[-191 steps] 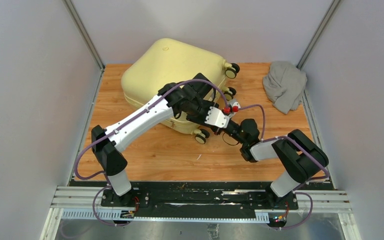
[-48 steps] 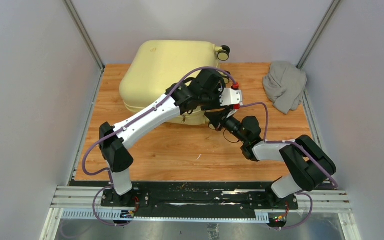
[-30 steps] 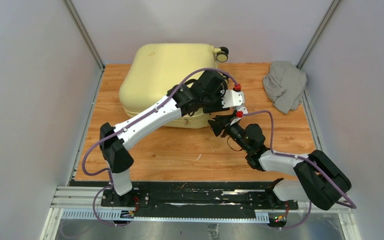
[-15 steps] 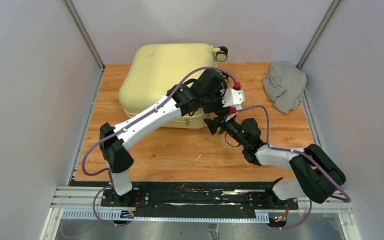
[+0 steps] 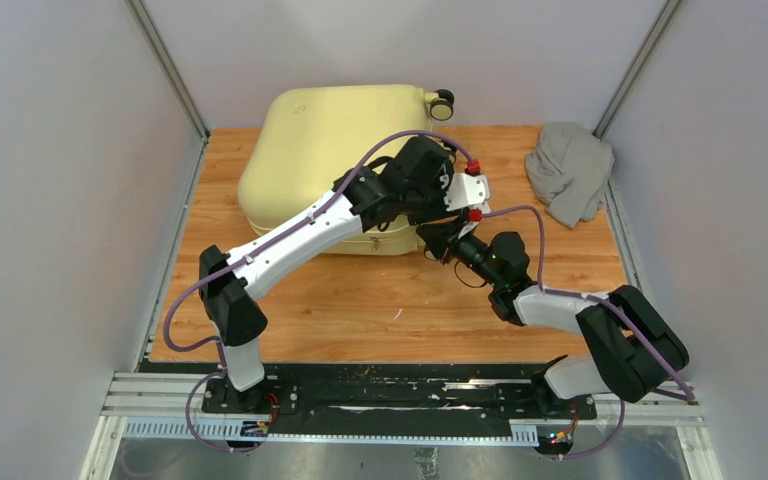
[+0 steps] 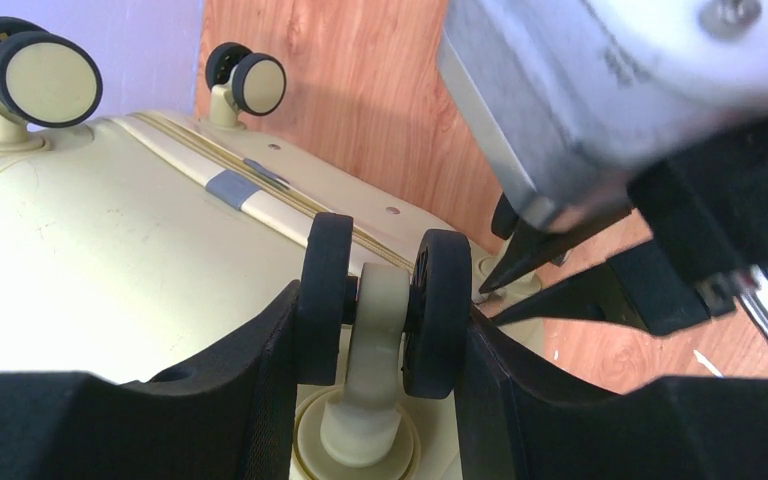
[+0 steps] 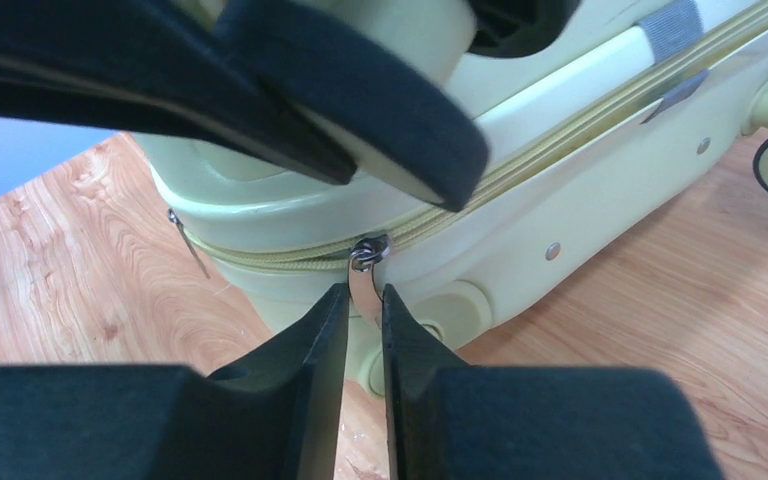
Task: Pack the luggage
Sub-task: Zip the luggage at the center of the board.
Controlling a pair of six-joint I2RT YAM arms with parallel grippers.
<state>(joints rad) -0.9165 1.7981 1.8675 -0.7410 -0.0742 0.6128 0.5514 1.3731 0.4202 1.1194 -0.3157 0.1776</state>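
Observation:
The pale yellow luggage (image 5: 330,140) lies closed at the back left of the table, its wheel end tilted up. My left gripper (image 6: 380,310) is shut on one of its black-and-cream wheels (image 6: 382,300), a finger pressing each side. My right gripper (image 7: 365,300) sits at the near right corner of the luggage (image 7: 580,200), its jaws closing on the silver zipper pull (image 7: 365,275) that hangs from the zip seam. In the top view the right gripper (image 5: 438,240) lies just under the left gripper (image 5: 440,195).
A crumpled grey cloth garment (image 5: 568,170) lies at the back right of the wooden table (image 5: 360,300). A second zipper pull (image 7: 188,240) hangs at the left of the seam. Grey walls close in on both sides.
The left gripper lifted the wheel end of the luggage and holds it raised. The right gripper opened at the luggage's near corner and is closing on the zipper pull.

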